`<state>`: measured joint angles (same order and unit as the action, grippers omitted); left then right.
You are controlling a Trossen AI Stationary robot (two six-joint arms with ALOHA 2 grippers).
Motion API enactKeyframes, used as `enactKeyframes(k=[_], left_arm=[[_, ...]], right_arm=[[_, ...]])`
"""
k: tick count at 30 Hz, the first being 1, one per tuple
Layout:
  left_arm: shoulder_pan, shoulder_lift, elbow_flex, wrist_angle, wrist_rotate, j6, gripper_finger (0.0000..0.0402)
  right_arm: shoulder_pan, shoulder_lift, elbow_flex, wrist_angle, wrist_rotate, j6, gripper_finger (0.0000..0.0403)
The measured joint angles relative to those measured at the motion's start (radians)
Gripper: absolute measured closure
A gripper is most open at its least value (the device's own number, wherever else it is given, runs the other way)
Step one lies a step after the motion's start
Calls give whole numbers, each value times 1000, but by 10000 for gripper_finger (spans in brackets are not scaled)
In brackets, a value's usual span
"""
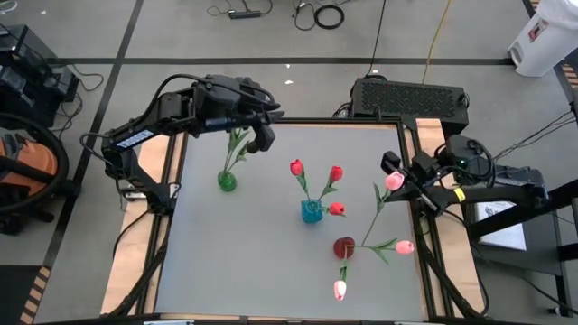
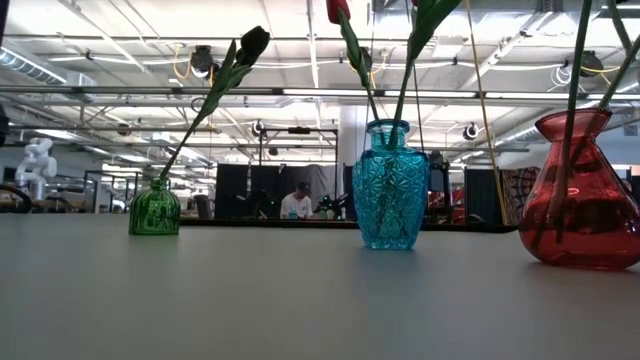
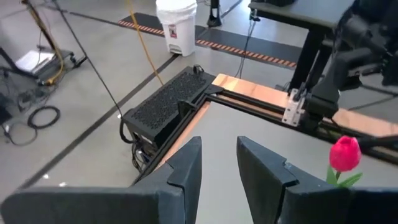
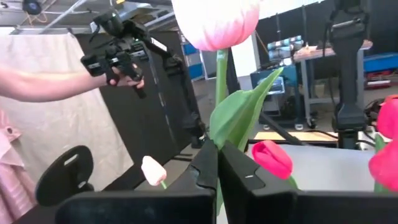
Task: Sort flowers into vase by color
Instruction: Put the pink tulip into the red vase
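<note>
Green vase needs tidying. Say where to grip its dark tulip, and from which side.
Grip the dark tulip by its thin stem midway above the green vase, left claw from above, closing across its lean. Right claw is busy holding a pink tulip.

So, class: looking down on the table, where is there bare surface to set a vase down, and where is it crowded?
Bare: the near-left stretch of the table, below the green vase, and the strip between the green vase and the blue vase. Crowded: the right side, where the blue vase, the red vase and pink tulips cluster beside the right pincer, shut on a pink tulip.
</note>
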<state>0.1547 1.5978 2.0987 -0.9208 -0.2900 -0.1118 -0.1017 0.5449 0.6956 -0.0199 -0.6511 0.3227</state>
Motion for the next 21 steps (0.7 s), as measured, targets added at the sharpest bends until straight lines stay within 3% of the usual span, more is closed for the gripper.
enactKeyframes(k=[6,21], left_arm=[[0,0,0,0,-4,-66,292],[2,0,0,-1,-5,-65,292]], right_arm=[[-1,19,0,-35,19,-26,403],[0,109,0,-4,81,-107,403]])
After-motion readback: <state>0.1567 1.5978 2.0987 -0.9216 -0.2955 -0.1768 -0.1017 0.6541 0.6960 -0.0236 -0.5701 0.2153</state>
